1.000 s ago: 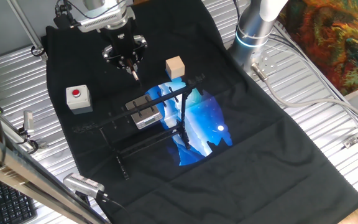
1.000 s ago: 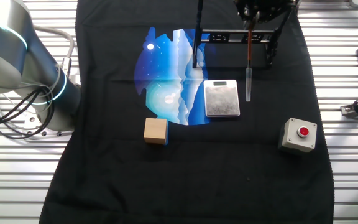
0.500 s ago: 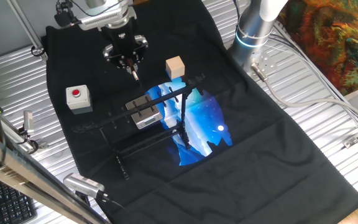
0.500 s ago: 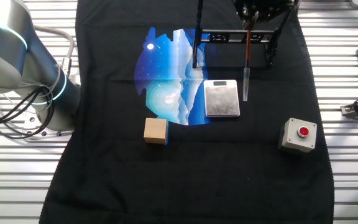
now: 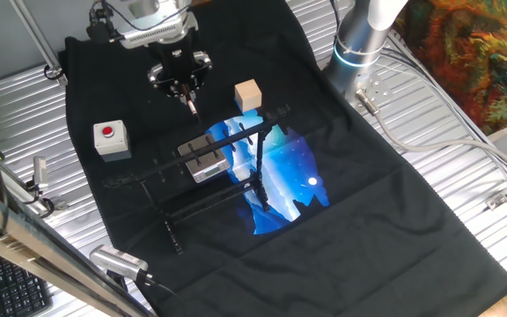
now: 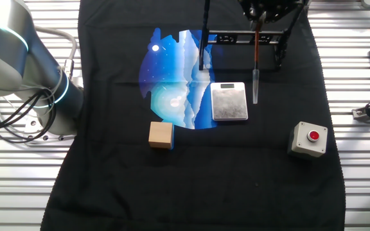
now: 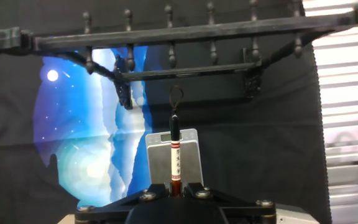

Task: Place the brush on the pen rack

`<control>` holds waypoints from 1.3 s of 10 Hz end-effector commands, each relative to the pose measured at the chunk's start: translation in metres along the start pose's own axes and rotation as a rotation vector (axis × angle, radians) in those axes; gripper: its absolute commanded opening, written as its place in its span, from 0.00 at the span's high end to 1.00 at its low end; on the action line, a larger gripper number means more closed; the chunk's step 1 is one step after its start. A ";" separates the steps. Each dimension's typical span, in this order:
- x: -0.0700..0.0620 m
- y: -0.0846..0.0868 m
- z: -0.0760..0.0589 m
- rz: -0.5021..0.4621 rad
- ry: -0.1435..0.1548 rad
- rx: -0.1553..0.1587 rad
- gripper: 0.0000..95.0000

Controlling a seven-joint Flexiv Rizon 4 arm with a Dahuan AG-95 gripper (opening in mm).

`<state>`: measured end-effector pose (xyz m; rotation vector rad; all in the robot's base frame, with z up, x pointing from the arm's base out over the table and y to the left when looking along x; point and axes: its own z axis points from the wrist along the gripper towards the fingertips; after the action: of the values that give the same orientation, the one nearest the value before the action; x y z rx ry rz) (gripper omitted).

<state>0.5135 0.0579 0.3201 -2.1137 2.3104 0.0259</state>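
The end effector (image 6: pixel 256 14) is clamped on the brush (image 6: pixel 255 67), which hangs from it clear of the counter (image 6: pixel 172 192), its reddish-brown shaft running down to a pale tip just beside the pen rack (image 6: pixel 229 101). In the hand view the brush (image 7: pixel 174 155) sticks straight out from between the fingers (image 7: pixel 194 188), crossing in front of the grey digital scale. Brush and end effector sit near one edge of the counter, well apart from the wooden cube (image 6: pixel 161 135).

1 brush (image 6: pixel 255 64), 1 pen rack (image 7: pixel 166 34), 1 grey digital scale (image 6: pixel 229 101), 1 wooden cube (image 6: pixel 160 135), 1 red-button box (image 6: pixel 309 139)
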 end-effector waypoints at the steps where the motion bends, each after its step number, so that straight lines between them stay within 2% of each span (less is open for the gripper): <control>1: 0.002 0.004 0.001 -0.032 -0.050 0.047 1.00; 2: 0.002 0.004 0.001 -0.026 -0.046 0.053 1.00; 3: 0.002 0.004 0.001 -0.009 -0.027 0.068 1.00; 4: 0.002 0.004 0.001 0.026 -0.010 0.094 1.00; 5: 0.002 0.004 0.001 0.036 -0.004 0.097 1.00; 9: 0.002 0.004 0.001 0.002 -0.023 0.085 1.00; 13: 0.002 0.004 0.001 -0.027 -0.018 0.073 1.00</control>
<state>0.5104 0.0563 0.3201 -2.1029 2.2340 -0.0364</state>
